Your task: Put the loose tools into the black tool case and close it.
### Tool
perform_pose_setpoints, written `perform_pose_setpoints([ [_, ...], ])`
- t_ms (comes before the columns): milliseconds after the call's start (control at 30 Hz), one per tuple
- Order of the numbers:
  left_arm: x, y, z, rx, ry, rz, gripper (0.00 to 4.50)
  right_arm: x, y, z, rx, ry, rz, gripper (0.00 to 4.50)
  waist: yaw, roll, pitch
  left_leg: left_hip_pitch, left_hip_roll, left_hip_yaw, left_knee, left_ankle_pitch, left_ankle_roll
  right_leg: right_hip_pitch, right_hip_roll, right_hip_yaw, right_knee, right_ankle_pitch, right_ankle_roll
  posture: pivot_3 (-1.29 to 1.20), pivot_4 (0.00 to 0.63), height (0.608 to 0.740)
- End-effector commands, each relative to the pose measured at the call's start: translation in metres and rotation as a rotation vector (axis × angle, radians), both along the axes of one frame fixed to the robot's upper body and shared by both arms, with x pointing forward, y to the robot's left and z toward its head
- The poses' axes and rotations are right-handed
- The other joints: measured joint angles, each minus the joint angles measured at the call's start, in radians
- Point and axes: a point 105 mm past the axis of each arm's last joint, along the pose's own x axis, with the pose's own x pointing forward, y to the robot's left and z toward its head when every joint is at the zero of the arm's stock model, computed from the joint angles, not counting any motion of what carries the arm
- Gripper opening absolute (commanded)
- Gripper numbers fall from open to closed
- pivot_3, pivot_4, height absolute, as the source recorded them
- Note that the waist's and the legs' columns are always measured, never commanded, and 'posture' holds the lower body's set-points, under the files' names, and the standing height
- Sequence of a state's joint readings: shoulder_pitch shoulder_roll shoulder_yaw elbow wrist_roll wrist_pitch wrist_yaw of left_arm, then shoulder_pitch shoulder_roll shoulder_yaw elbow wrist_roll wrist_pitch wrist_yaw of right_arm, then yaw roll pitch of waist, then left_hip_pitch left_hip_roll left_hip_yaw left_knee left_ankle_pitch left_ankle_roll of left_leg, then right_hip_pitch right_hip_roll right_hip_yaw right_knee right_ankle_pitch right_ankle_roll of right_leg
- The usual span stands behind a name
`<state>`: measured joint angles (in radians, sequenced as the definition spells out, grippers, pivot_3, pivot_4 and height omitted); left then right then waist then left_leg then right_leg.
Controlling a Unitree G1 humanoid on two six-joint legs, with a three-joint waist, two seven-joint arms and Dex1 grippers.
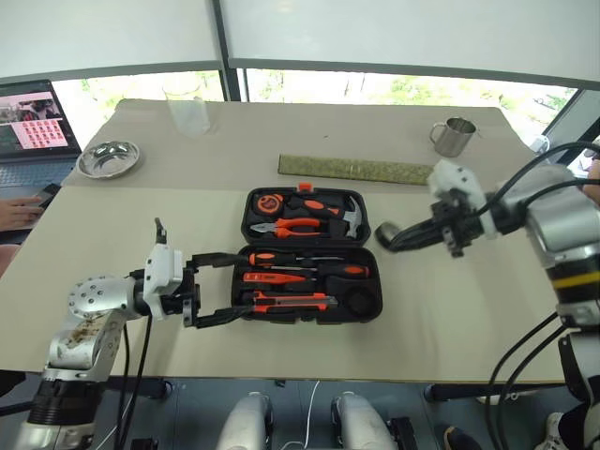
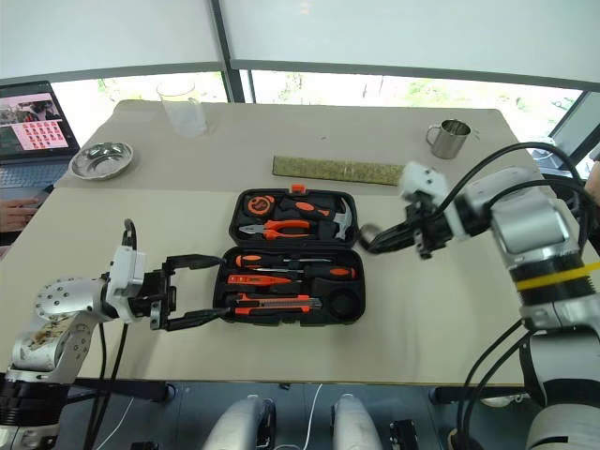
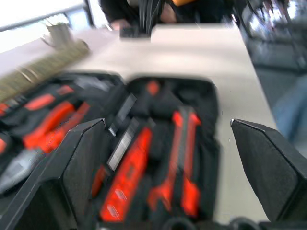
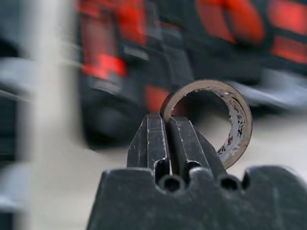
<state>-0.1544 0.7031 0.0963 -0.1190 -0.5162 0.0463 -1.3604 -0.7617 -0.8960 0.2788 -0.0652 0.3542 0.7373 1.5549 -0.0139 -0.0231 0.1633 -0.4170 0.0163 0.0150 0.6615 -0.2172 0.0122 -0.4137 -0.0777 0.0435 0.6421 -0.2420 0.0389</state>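
My right hand (image 1: 386, 235) is pinched shut on the small dark tape roll (image 4: 225, 120), holding it just off the right end of the black tool case (image 1: 312, 255). My left hand (image 1: 230, 286) stands wide at the case's left end, gripping nothing. The case lies open on the worktop (image 1: 450, 309). Two screwdrivers (image 1: 309, 263), the orange tester screwdriver (image 1: 274, 277) and the utility knife (image 1: 291, 301) already sit in the near half. I judge what remains is seating the tape roll, then shutting the lid.
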Motion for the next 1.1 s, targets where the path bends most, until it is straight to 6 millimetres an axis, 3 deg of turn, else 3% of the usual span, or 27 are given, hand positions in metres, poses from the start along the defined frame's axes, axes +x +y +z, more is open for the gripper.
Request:
perform_pose_setpoints([
  [33,-0.006,-0.002,-0.001,0.024,-0.012,-0.047,4.50,-0.001,0.010,-0.028,-0.076,-0.005,-0.145,0.01,0.002,-0.001,0.000,0.001,0.000,0.000,0.000,0.000,0.000,0.001,0.000,0.000,0.000,0.000,0.000,0.00,0.150,0.740],
  [267,-0.007,0.002,-0.004,0.020,0.008,-0.018,4.50,-0.021,0.019,-0.046,-0.113,0.048,-0.128,0.01,0.002,-0.001,0.000,-0.002,-0.001,0.001,0.002,0.000,0.000,-0.003,0.001,0.000,0.001,0.000,0.000,0.00,0.150,0.740],
  [500,-0.009,0.005,-0.003,0.021,0.008,0.011,4.50,-0.014,0.003,-0.066,-0.274,0.014,-0.167,0.01,0.000,-0.001,0.000,-0.005,-0.001,0.001,0.003,0.000,0.000,-0.007,0.001,0.000,0.004,0.000,0.000,0.00,0.150,0.740],
  [600,-0.009,0.007,-0.004,0.020,0.011,0.026,4.50,-0.012,0.006,-0.068,-0.265,0.017,-0.184,0.01,0.007,-0.001,0.000,-0.005,-0.001,0.001,0.004,0.000,0.000,-0.006,0.000,0.000,0.003,0.000,0.000,0.00,0.150,0.740],
  [800,-0.007,0.009,-0.002,-0.005,0.025,0.068,4.50,-0.021,0.023,-0.048,-0.142,0.034,-0.079,1.89,0.007,-0.001,0.000,-0.006,-0.001,0.000,0.007,0.000,0.000,-0.006,0.001,0.000,0.003,0.000,0.001,0.00,0.150,0.740],
  [867,-0.003,0.013,0.001,-0.039,0.038,0.112,4.50,-0.024,0.017,-0.039,-0.105,0.028,-0.036,2.63,0.004,-0.001,0.000,-0.007,-0.001,0.000,0.007,0.000,0.000,-0.007,0.001,0.000,0.004,0.000,0.001,0.00,0.150,0.740],
  [1000,0.006,0.021,0.010,-0.088,0.040,0.193,4.50,-0.012,0.007,-0.023,0.014,-0.012,-0.066,2.63,0.002,-0.001,0.000,-0.007,0.000,0.000,0.007,0.000,0.000,-0.006,0.001,-0.001,0.004,0.000,0.001,0.00,0.150,0.740],
  [1067,0.023,0.032,0.012,-0.098,0.030,0.309,3.97,-0.002,-0.003,-0.004,0.165,-0.033,-0.101,2.69,0.003,-0.002,0.000,-0.007,-0.001,0.000,0.008,0.000,0.000,-0.006,0.001,0.000,0.004,0.001,0.001,0.00,0.150,0.740],
  [1100,0.036,0.041,0.013,-0.119,0.024,0.399,3.76,0.005,-0.012,0.000,0.215,-0.049,-0.152,2.42,0.005,-0.002,0.000,-0.007,-0.001,0.000,0.008,0.000,0.000,-0.006,0.001,-0.001,0.004,0.001,0.001,0.00,0.150,0.740],
])
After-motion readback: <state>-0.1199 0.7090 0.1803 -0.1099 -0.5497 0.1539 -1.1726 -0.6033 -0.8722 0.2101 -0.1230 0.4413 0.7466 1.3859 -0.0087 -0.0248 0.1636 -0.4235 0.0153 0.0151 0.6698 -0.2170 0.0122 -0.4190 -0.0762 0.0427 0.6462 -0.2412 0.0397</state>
